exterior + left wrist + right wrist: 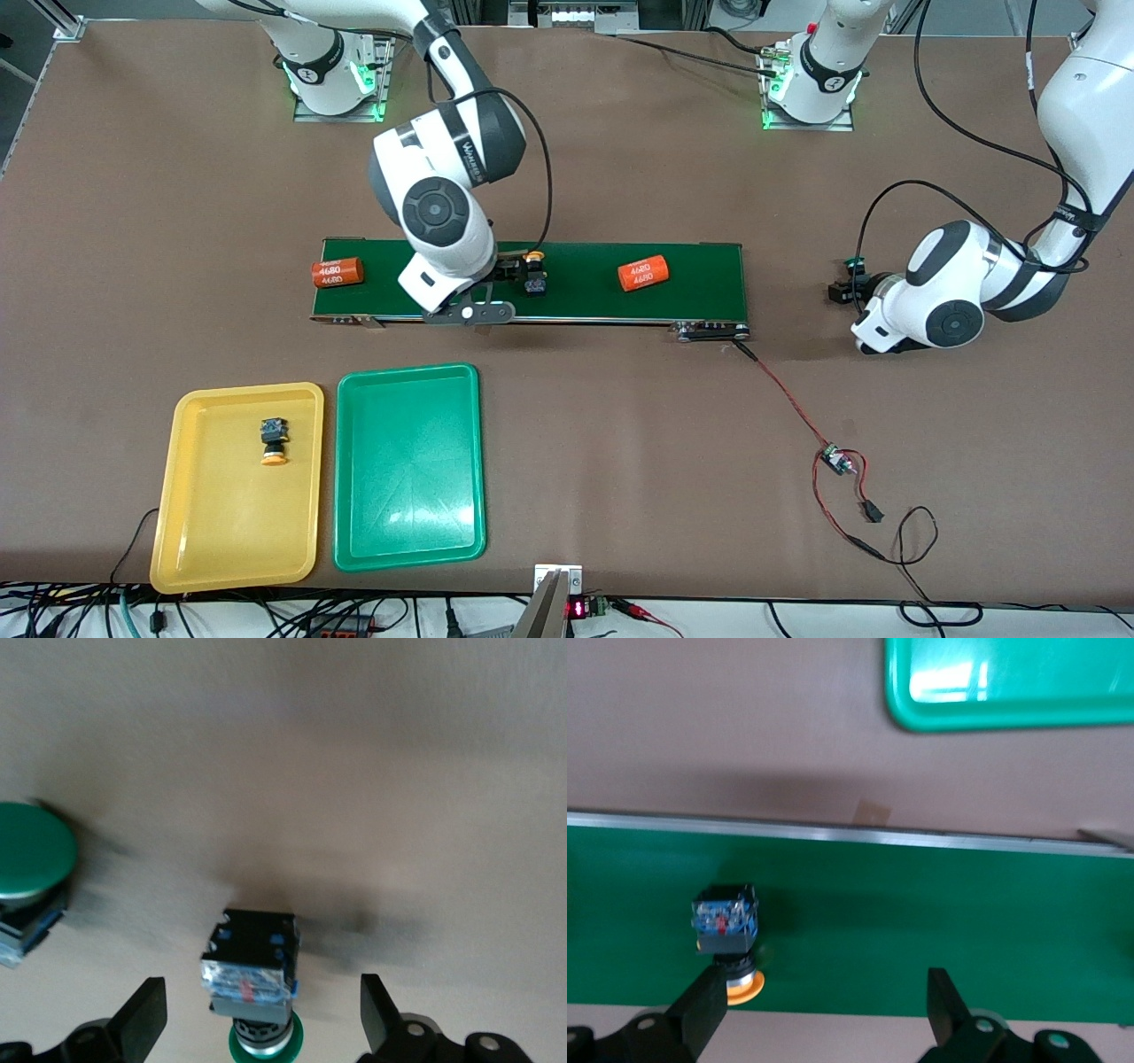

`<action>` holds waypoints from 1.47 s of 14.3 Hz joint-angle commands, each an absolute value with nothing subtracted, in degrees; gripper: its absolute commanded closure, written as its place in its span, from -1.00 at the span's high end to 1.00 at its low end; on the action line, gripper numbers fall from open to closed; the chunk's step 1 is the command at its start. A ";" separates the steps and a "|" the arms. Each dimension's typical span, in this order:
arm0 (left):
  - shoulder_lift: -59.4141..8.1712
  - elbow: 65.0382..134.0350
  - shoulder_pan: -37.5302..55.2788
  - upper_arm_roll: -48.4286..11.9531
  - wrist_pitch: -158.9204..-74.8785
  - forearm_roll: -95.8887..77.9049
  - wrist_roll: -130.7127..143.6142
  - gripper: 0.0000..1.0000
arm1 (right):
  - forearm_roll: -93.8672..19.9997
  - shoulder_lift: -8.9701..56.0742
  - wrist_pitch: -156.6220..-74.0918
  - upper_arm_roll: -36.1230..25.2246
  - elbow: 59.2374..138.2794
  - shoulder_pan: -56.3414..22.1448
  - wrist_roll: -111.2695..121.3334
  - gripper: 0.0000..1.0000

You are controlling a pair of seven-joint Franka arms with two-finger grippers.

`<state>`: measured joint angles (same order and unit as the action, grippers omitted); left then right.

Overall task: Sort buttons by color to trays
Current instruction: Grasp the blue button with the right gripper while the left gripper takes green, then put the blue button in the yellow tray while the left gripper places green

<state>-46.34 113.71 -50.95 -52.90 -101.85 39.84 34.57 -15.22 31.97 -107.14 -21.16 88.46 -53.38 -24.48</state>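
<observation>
One yellow-orange button [274, 441] lies in the yellow tray [204, 532]. The green tray [409, 496] holds nothing. A second yellow-orange button [534, 271] lies on the conveyor belt [576, 292]. My right gripper [507, 273] is over the belt, open. In the right wrist view the gripper [824, 1010] is open and empty, and that button [726, 926] lies close to one finger [704, 1005]. Two green buttons [849, 276] sit on the table off the belt's end toward the left arm. My left gripper [264, 1019] is open, one finger on each side of a lying green button [251, 961] without touching it. The other green button [31, 855] stands beside it.
Two orange cylinders marked 4680 [337, 272] [643, 273] lie on the belt. A red-and-black cable with a small circuit board [833, 459] runs from the belt's end toward the front camera. The green tray's corner shows in the right wrist view [1010, 691].
</observation>
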 commanded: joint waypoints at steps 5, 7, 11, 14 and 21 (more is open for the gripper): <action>-45.26 115.05 -51.86 -54.14 -102.48 38.50 34.10 -0.12 | -14.94 31.73 -109.41 -21.45 93.07 -57.30 -24.96 1.00; -45.09 114.70 -51.68 -54.31 -102.39 38.50 34.01 -0.22 | -15.03 32.25 -110.47 -21.45 93.43 -57.30 -24.96 1.00; -44.65 109.80 -51.24 -59.84 -98.10 38.32 34.80 -0.39 | -15.20 34.80 -114.16 -21.45 93.60 -58.36 -25.05 1.00; -44.65 104.78 -49.05 -62.93 -96.07 33.24 36.21 -0.39 | -15.21 36.21 -115.57 -21.45 93.60 -57.66 -24.96 1.00; -45.35 100.55 -32.28 -62.76 -97.02 28.93 39.62 -0.38 | -15.29 36.65 -114.87 -21.62 93.52 -55.99 -28.19 -0.55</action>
